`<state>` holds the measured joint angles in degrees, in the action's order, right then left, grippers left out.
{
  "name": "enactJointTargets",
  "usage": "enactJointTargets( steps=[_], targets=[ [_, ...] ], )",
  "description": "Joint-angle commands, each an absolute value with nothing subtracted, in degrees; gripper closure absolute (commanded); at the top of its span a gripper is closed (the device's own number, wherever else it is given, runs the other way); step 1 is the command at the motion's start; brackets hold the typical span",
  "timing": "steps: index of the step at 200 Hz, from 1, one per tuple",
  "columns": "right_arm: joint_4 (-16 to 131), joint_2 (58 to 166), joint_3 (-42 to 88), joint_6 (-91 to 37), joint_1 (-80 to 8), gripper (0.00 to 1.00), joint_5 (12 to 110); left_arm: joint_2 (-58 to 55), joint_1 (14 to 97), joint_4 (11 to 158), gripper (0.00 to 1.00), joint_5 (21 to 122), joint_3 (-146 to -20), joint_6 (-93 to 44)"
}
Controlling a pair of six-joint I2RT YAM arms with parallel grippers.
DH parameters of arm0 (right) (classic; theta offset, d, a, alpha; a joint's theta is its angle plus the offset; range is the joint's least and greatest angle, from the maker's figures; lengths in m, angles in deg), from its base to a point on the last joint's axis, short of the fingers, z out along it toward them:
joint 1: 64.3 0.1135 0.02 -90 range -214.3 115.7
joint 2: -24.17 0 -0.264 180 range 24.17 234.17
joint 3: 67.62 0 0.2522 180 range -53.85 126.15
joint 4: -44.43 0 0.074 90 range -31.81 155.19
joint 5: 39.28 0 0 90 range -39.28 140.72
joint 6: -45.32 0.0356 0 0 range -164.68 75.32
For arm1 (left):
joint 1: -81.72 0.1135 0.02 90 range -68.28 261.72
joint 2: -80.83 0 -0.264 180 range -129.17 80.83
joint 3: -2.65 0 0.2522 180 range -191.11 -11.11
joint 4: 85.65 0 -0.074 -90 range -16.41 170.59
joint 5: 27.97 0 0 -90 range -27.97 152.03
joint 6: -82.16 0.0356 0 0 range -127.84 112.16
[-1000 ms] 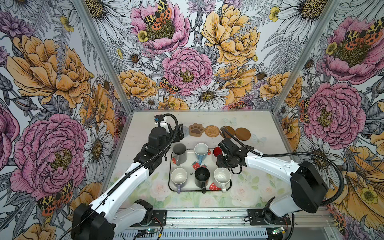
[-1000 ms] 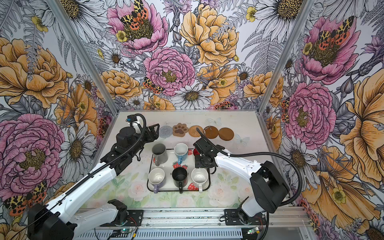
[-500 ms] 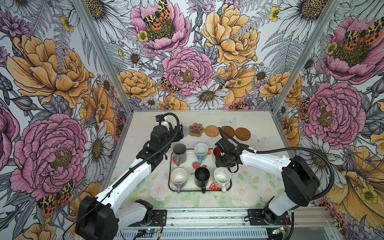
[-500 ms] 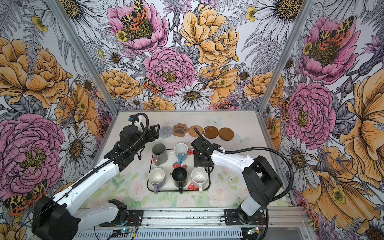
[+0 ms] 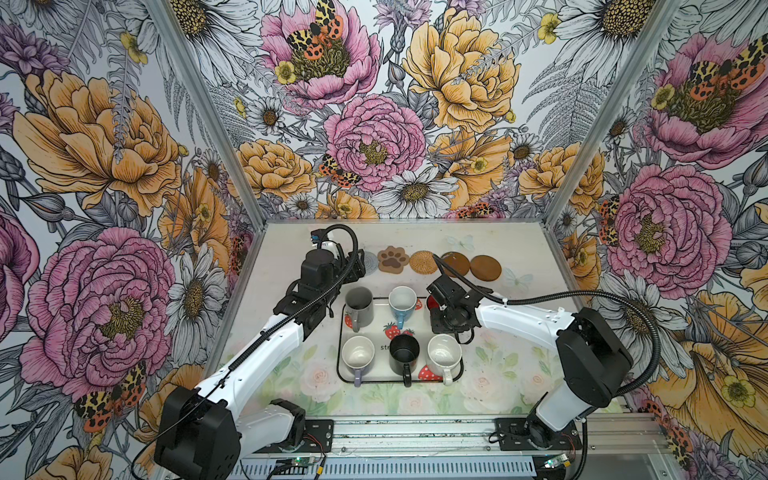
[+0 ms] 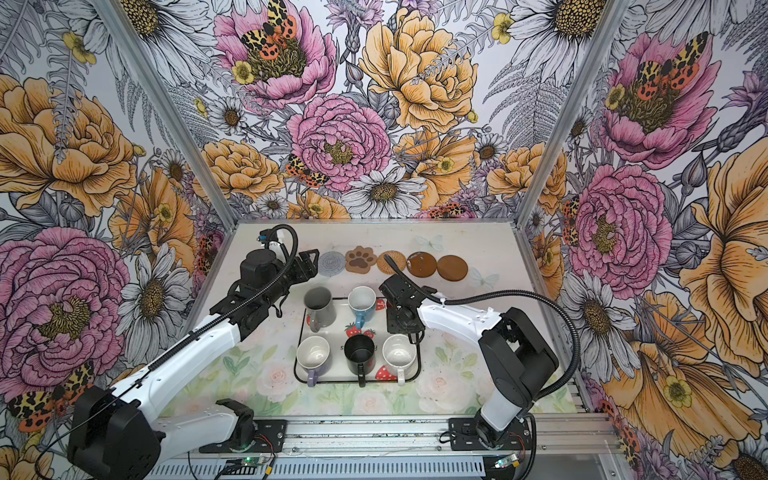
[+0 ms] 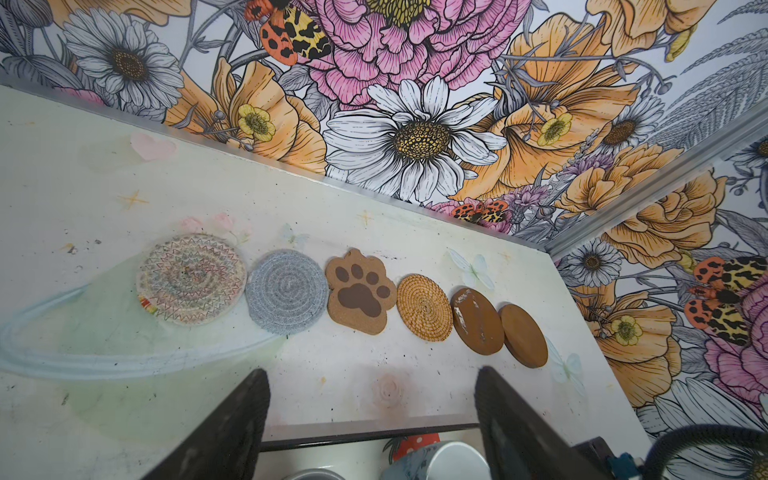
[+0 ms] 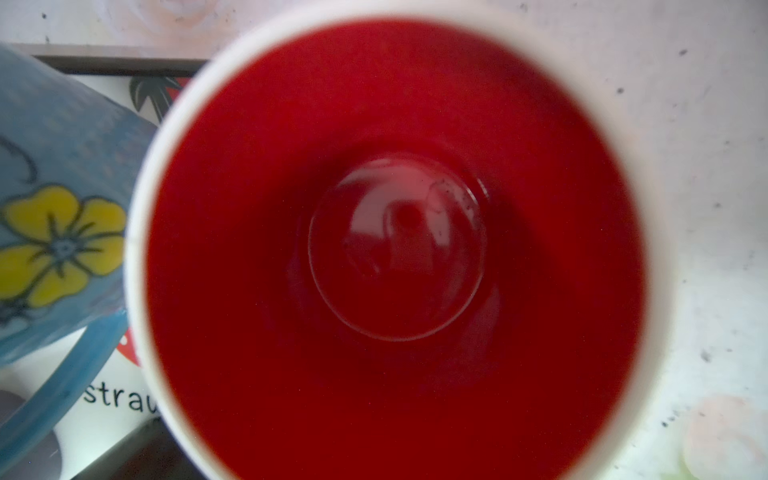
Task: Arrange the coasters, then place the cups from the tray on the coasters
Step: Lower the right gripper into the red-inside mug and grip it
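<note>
**ITEM 1: left gripper**. Black fingers stand wide apart, nothing btwn them, touching nothing. Hangs over the pale table behind the tray's back-left corner. In a top view it sits just beside the grey woven round coaster.

**ITEM 2: right gripper**. Pointed down over the white mug w/ red inside. Fingers hidden in every view, so apart or clamped: cannot tell. Contact w/ mug: cannot tell.

**ITEM 3: white mug w/ red inside.** Blurred rim fills the right wrist view. Pos.: tray's back-right corner, just beside the light blue mug w/ yellow flower. Standing or lifted: cannot tell.

**ITEM 4: white rounded-rectangle tray w/ thin black rim and strawberry prints**. Pos.: mid-table.
- Back row: tall grey mug, then the light blue mug.
- Front row: lavender mug, black mug, white speckled mug.
- All upright, handles toward the front.

**ITEM 5: coasters, qty 6.** One row along the table's back, all bare, edges touching or nearly so.
- multicolour zigzag-stitched round coaster
- grey woven round coaster
- tan paw-shaped coaster w/ brown pads
- woven rattan round coaster
- dark brown round coaster w/ glare
- plain dark brown round coaster

**ROOM.**
- Bare strip btwn coaster row and tray.
- Wider bare table from the tray's right side to the side wall.
- Narrow strip btwn tray front and metal rail.
- Left arm lies over the table's left side.
</note>
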<state>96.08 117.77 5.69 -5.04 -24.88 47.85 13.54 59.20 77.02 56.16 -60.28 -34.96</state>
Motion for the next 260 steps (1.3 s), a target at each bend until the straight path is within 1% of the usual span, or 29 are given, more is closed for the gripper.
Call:
enactJointTargets(
  steps=[1, 30, 64, 195, 260],
  targets=[
    [96.15, 117.27, 7.05, -5.19, -25.37, 0.64, 45.06, 13.39, 59.76, 78.25, 0.21, 57.38, -59.88, -35.35],
    [96.21, 116.95, 7.11, -5.34, -25.45, 0.79, 44.48, 13.5, 59.85, 78.09, 0.21, 57.39, -59.75, -35.35],
    [96.16, 117.16, 7.35, -6.14, -25.45, 1.0, 44.83, 13.9, 59.93, 78.01, 0.21, 57.46, -59.56, -35.27],
    [101.28, 113.18, 12.61, -16.45, -25.45, 1.0, 42.13, 13.32, 60.55, 77.87, 0.21, 57.9, -59.72, -35.27],
    [102.39, 112.68, 14.59, -18.72, -25.76, 1.0, 41.35, 13.28, 60.89, 77.83, 0.21, 57.75, -59.61, -35.27]
  ],
)
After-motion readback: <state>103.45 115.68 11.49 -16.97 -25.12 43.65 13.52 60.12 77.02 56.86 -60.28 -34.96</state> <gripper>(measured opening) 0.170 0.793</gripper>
